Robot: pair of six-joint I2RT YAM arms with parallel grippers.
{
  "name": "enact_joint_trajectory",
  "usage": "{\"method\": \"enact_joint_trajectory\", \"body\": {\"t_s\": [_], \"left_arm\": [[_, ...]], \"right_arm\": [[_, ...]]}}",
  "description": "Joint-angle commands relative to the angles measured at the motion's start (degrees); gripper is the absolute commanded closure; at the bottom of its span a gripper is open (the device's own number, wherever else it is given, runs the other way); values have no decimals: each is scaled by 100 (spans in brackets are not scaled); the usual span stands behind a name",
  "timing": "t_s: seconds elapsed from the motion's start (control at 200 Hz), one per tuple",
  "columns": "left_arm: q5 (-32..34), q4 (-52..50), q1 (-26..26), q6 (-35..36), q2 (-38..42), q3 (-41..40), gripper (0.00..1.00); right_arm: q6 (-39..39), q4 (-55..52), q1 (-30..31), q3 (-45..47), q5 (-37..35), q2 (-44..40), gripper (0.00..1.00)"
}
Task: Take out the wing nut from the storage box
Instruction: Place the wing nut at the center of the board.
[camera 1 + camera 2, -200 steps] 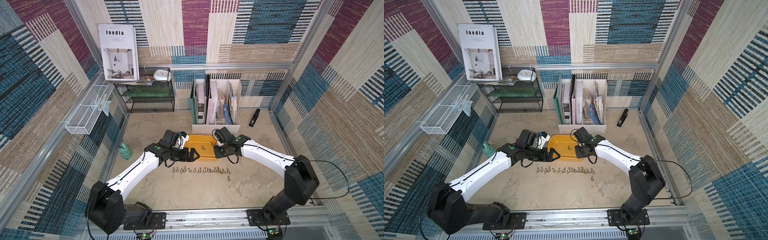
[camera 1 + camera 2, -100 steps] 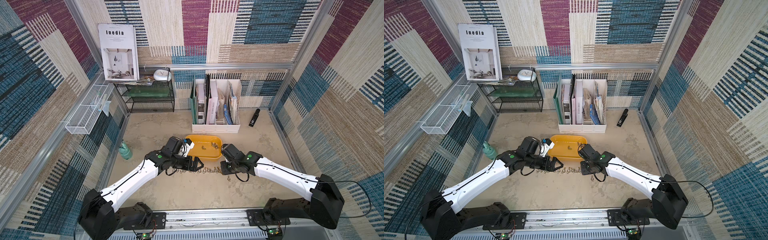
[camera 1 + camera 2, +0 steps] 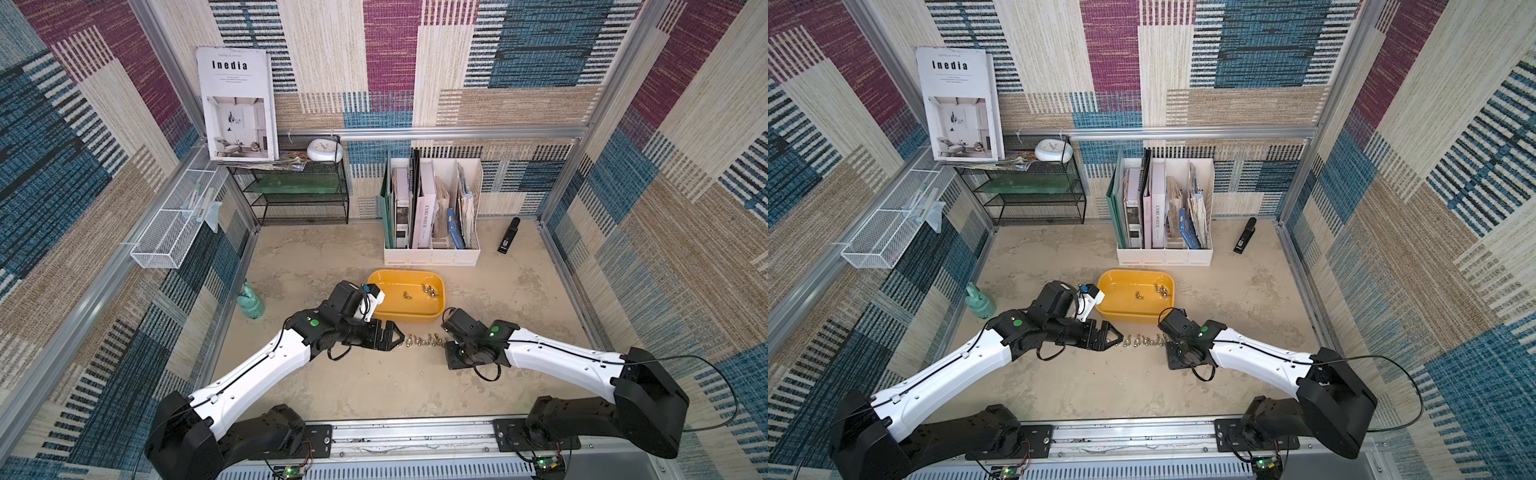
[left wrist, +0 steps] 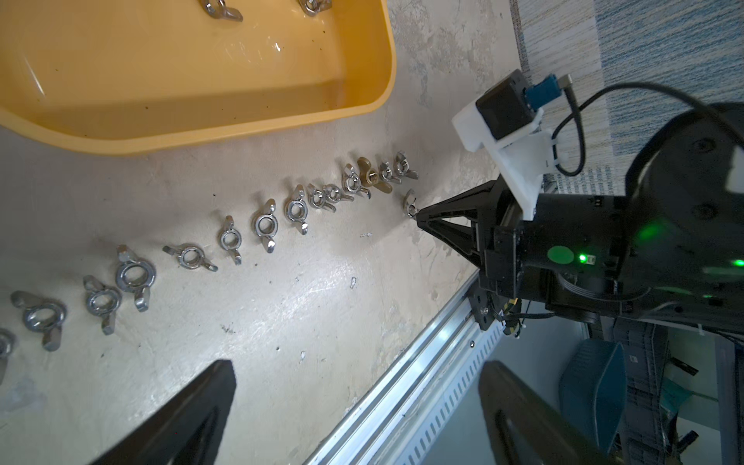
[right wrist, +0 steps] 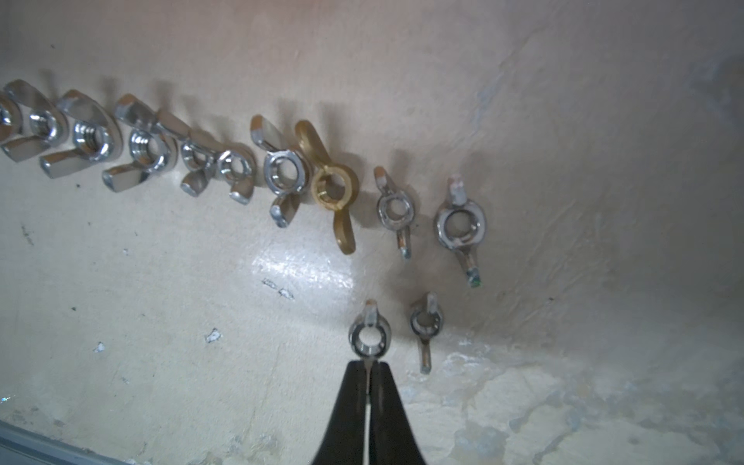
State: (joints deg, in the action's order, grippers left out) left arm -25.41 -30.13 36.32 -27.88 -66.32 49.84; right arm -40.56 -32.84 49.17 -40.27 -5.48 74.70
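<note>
The storage box (image 3: 405,319) (image 3: 1125,318) is a shallow yellow-orange tub on the table, with a few wing nuts (image 3: 428,289) (image 3: 1139,295) lying in it. In front of it, several wing nuts form a row (image 3: 419,341) (image 4: 265,225) on the table. My right gripper (image 5: 368,364) (image 4: 418,212) is shut on one wing of a silver wing nut (image 5: 369,340) (image 4: 410,200), low over the table at the row's right end. At the row's left end my left gripper (image 3: 397,334) (image 4: 354,374) stands open and empty.
One brass nut (image 5: 334,187) lies among the silver ones. A white file holder (image 3: 432,249) with books stands behind the tub, a black stapler (image 3: 509,237) to its right, a green bottle (image 3: 251,299) at the left. A metal rail (image 3: 415,432) runs along the front edge.
My right arm has swung from over the tub toward the front and down to the row's right end, still shut. The left arm has drawn back from the tub's rim to the row.
</note>
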Motion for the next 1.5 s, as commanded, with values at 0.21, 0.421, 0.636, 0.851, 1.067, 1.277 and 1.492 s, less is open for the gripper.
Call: {"method": "enact_joint_trajectory", "body": {"t_s": [0.21,0.421,0.636,0.851,1.067,1.277,1.492], "left_arm": [[129,-63,25,-33,94,-29,1],[149,-64,33,-26,112,-28,1],[157,-67,33,-16,88,-27,1],[183,-45,33,7,42,-2,1],[411,-69,33,24,-32,122,1],[568,-103,34,18,-57,196,1],[738,-247,25,126,-81,330,1]], "right_arm": [[-69,352,26,131,99,161,100],[-67,462,41,163,121,299,98],[-103,490,51,136,100,428,82],[-76,40,56,-178,-125,203,69],[93,-499,50,-1022,-813,34,66],[903,-461,-142,-1992,-1165,618,59],[1831,-97,-765,-2852,-882,1567,59]]}}
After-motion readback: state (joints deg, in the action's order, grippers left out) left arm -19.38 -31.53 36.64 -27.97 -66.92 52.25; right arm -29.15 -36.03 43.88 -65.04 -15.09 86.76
